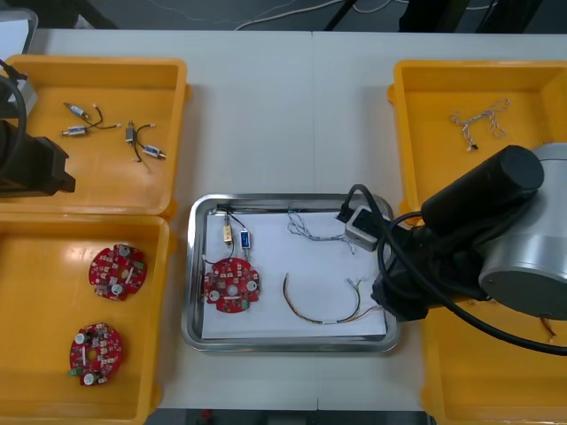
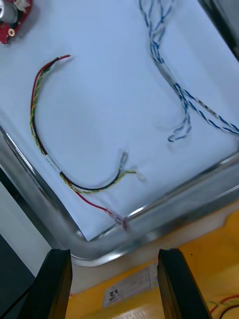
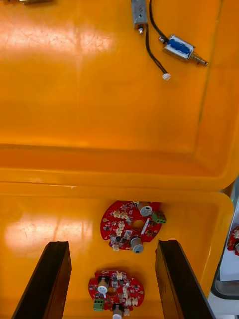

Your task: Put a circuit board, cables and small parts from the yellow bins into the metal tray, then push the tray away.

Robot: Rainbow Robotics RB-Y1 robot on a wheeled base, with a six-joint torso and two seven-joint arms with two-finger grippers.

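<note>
Right gripper (image 2: 117,284) spread wide, nothing held, over the metal tray (image 2: 55,219) rim next to a yellow bin (image 2: 209,259). Red and yellow cable (image 2: 37,99) lies just past its fingertips on the white inside, blue and white cable (image 2: 164,65) further out, circuit board (image 1: 232,285) and a small metal part (image 1: 245,238) well beyond at the tray's far side. Left gripper (image 3: 113,279) also spread and empty, above the edge of the board bin (image 3: 50,234) with two spare boards (image 3: 132,227), one between its fingers, one just ahead.
</note>
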